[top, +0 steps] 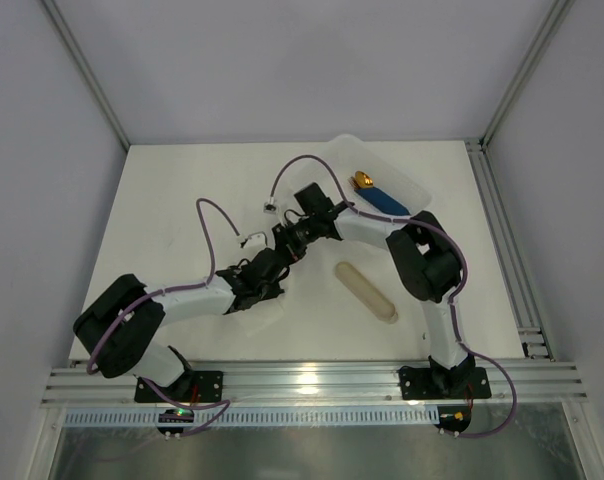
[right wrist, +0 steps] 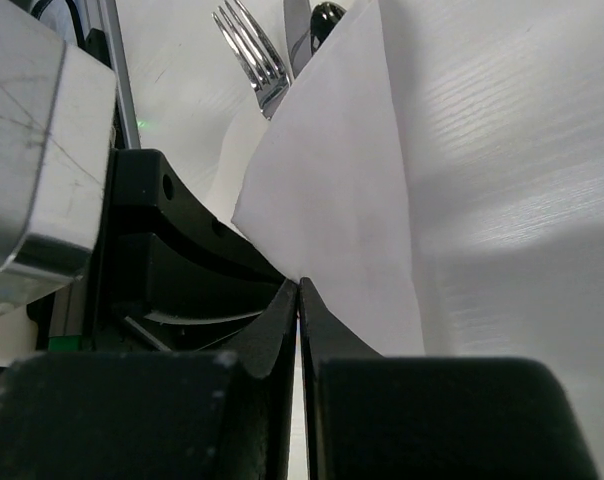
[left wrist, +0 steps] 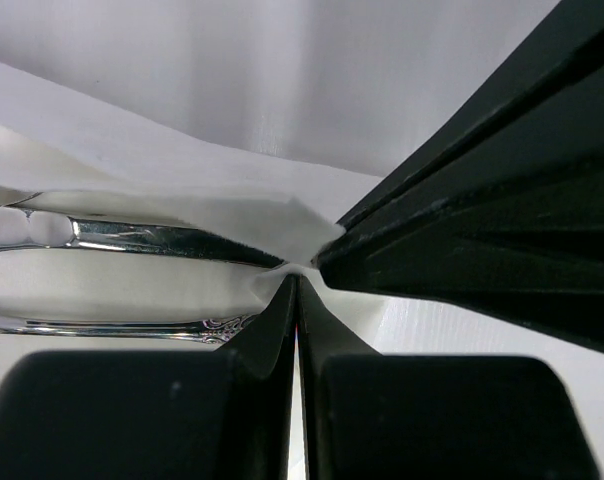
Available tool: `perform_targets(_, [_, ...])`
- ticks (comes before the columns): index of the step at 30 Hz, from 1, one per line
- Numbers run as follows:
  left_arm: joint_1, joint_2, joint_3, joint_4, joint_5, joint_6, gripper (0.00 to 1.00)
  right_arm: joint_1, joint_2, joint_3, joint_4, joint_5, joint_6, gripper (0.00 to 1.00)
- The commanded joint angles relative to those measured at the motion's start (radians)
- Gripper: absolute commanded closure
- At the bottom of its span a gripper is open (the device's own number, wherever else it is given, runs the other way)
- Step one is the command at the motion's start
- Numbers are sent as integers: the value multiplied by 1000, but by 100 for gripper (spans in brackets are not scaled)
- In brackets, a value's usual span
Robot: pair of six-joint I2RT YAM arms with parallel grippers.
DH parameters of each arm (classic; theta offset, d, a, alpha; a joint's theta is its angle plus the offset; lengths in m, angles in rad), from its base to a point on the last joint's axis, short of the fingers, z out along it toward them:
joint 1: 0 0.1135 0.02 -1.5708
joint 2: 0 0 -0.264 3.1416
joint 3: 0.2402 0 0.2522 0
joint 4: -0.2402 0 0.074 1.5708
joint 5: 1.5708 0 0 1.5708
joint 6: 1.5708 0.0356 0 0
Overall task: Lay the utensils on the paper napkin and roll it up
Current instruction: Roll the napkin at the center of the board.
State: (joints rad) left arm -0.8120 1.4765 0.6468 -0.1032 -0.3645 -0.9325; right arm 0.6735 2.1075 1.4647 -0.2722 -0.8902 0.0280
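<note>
The paper napkin (left wrist: 182, 170) lies folded over the utensils (left wrist: 152, 238), whose shiny handles poke out at the left of the left wrist view. My left gripper (left wrist: 297, 272) is shut on a pinched edge of the napkin. In the right wrist view the napkin (right wrist: 332, 200) rises as a lifted white flap, and my right gripper (right wrist: 300, 282) is shut on its lower corner. Fork tines (right wrist: 252, 50) and a silver knife blade (right wrist: 327, 14) show beyond the flap. From above, the left gripper (top: 279, 262) and the right gripper (top: 288, 243) meet tip to tip at mid-table.
A white plastic tray (top: 407, 180) sits at the back right with a blue-handled, gold-tipped piece (top: 377, 196) in it. A beige oblong sleeve (top: 367, 292) lies right of the grippers. Metal frame posts stand at the back corners, and a rail runs along the right edge.
</note>
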Motion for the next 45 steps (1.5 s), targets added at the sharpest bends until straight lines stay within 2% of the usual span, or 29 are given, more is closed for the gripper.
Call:
perform_targets(1, [-4,-18,-16,-36,-30,1,100,17,-53,-21,4,-19,-22,96])
perform_targets(15, [-6,-35,-24,-39,-31,-2,100,47,-21,-41,-27,7,-48,96])
perform_targets(20, [-7,-36,-30,-38,-34,-3,100,57,14,-1,-70,20,-60,96])
perform_targets(45, [-62,-65,27,-130,-125,14,100,77,120,13,-81,76,-42,96])
